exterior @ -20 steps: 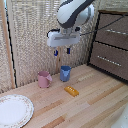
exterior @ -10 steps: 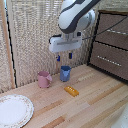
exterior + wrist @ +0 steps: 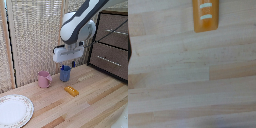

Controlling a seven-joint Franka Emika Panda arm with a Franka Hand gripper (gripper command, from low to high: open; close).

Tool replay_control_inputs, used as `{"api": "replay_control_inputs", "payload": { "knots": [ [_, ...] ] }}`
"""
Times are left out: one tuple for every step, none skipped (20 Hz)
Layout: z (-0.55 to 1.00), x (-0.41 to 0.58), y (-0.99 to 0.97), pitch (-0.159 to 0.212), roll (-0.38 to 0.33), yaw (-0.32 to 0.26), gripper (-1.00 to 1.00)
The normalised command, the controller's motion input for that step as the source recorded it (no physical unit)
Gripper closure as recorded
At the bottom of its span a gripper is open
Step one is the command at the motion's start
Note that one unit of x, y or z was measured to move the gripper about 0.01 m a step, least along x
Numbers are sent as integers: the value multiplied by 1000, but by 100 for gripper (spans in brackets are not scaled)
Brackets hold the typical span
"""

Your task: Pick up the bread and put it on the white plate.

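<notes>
Right now the small flat orange-yellow toy toast [image 3: 71,90] lies bare on the light wooden plank desk [image 3: 95,107], just in front of the blue cup [image 3: 65,74] and well apart from the large round white plate with the speckled rim [image 3: 14,110] at the exterior view's left. Above and behind it hangs the boxy white end effector with short blue-tipped fingers [image 3: 68,63], holding nothing; its fingers stand wide open. In the wrist view the toast [image 3: 207,15] sits at the frame's edge, so the approach looks barely begun. To do it well, I judge the end effector should centre over the slab, line its fingers across the narrow sides, then descend slowly. The blue cup and pink mug [image 3: 43,79] crowd the far side; open desk toward the plate leaves room.
</notes>
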Motion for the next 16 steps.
{"api": "replay_control_inputs", "payload": {
  "knots": [
    [-437,-191,-289,9,0,0,-100],
    [-440,-186,-300,20,0,0,-100],
    [-454,-186,-274,26,0,0,-100],
    [-446,-171,-254,30,0,0,-100],
    [-434,-154,-234,39,0,0,-100],
    [-431,-140,-220,41,0,0,-100],
    [-411,-100,-197,42,0,0,-100],
    [-397,-34,-169,39,0,0,-100],
    [-389,0,-143,34,0,0,-100],
    [-380,9,-69,27,0,32,-100],
    [-363,94,-9,28,0,48,-100],
    [-334,146,0,29,-3,63,-100],
    [-326,143,0,26,-8,77,-100],
    [-266,131,0,48,-5,87,-100],
    [-249,163,0,78,-25,101,-100],
    [-260,174,0,84,-42,105,-100]
  ]
}}
